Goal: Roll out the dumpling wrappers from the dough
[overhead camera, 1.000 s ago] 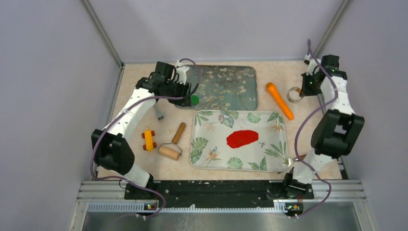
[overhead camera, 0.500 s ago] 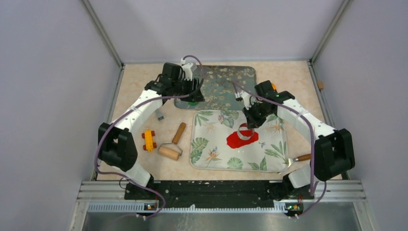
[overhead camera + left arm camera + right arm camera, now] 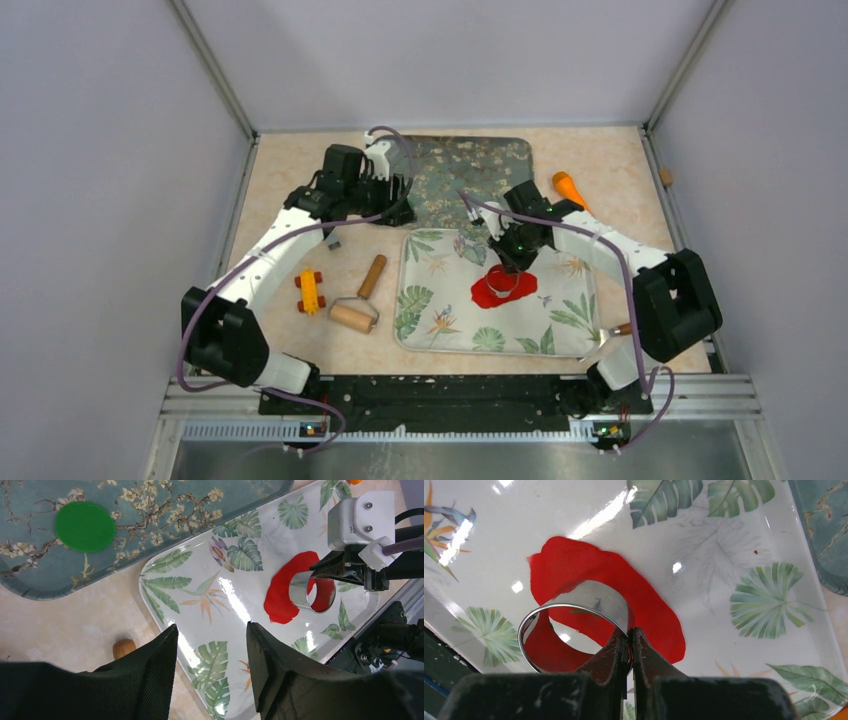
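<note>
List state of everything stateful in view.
left gripper: open, empty.
right gripper: shut on ring cutter.
ring cutter: held over red dough, contact unclear.
red dough: flattened on leaf tray, no cut-out visible.
green wrapper: flat disc on blossom tray.
roller: lying on table, unheld.

Green wrapper sitting on teal blossom-print tray; red dough lying on white leaf-print tray; ring cutter gleaming silver.
</note>
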